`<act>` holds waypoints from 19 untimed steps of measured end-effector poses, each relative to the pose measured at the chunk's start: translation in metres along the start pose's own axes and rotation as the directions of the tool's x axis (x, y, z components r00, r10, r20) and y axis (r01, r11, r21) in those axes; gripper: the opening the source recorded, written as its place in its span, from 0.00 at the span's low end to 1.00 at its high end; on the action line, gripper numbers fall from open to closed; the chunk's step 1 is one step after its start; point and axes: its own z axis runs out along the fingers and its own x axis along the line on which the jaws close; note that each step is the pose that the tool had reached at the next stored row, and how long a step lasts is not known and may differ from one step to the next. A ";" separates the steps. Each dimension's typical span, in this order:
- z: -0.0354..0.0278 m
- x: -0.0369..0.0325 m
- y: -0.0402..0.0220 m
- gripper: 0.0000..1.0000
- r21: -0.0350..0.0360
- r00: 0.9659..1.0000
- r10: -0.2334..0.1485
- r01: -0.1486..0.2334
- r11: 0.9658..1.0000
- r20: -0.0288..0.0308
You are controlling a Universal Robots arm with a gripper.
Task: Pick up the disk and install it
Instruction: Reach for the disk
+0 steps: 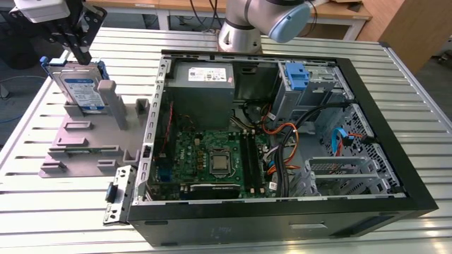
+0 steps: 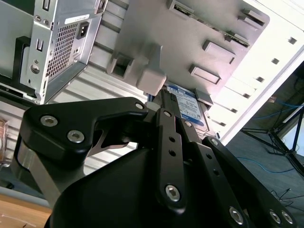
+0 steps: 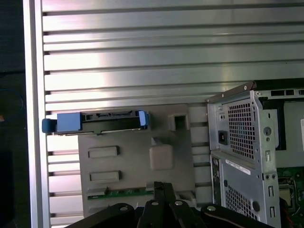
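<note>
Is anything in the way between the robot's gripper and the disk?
No, nothing visible. The gripper hangs right at the top edge of the flat silver-grey disk in its blue plastic bracket, which stands upright in the grey plastic holder beside the open black computer case.

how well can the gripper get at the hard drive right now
Probably well. The gripper sits right at the top of the hard drive, which stands upright in the grey stand with its upper edge bare. Nothing shows between them.
</note>
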 end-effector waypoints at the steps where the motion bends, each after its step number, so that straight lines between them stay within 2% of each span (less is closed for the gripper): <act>1: 0.0004 0.0013 0.0000 0.11 0.000 1.000 0.000 0.000 1.000 0.000; 9: 0.0033 0.0109 0.0001 0.11 0.000 1.000 0.000 0.000 1.000 0.000; 19: 0.0043 0.0119 0.0000 0.11 0.000 1.000 0.000 0.000 1.000 0.000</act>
